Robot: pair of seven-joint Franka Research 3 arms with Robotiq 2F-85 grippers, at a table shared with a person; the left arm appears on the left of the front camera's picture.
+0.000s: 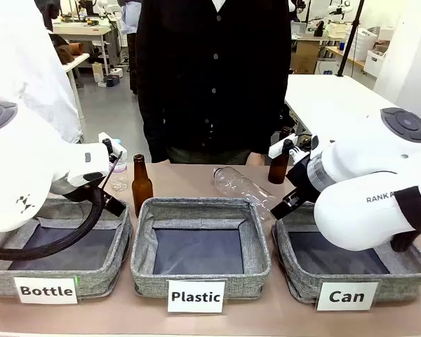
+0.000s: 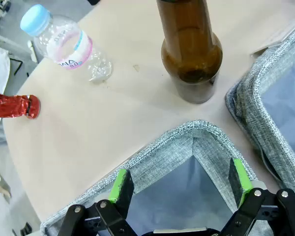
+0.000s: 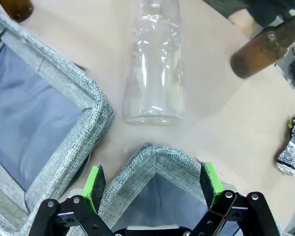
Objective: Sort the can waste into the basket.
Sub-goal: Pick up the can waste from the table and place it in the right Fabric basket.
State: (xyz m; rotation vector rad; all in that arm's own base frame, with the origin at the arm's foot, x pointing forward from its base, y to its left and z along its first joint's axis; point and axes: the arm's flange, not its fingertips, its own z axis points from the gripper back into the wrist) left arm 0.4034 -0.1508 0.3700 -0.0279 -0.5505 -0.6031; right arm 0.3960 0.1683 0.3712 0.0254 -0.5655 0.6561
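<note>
— How are your end effectors?

— My left end effector (image 2: pixel 179 179) has its jaws spread wide and grips nothing. It hangs over a corner of the Bottle basket (image 2: pixel 172 145). My right end effector (image 3: pixel 152 179) is just as wide apart and just as empty, above the far corner of the Can basket (image 3: pixel 152 160), with the Plastic basket (image 3: pixel 83 105) just beside it.

— Where are the cans?

— Both lie on the tabletop (image 1: pixel 186 184), outside every basket. The red can (image 2: pixel 12 105) is crushed and rests close to the tabletop's edge, past a small bottle (image 2: pixel 64 42) with a blue cap, well apart from my left fingers (image 2: pixel 120 184). The silver can (image 3: pixel 292 145) lies near the opposite edge, beyond a brown bottle (image 3: pixel 265 46), well apart from the Can basket.

— What else is near you?

— Another brown bottle (image 2: pixel 191 49) stands upright just beside the Bottle basket's corner. A clear bottle (image 3: pixel 152 73) lies on its side ahead of my right end effector, between the two basket corners. A person (image 1: pixel 214 77) in dark clothing stands at the far side.

— And inside the Can basket?

— From the front I see only its dark base.
</note>
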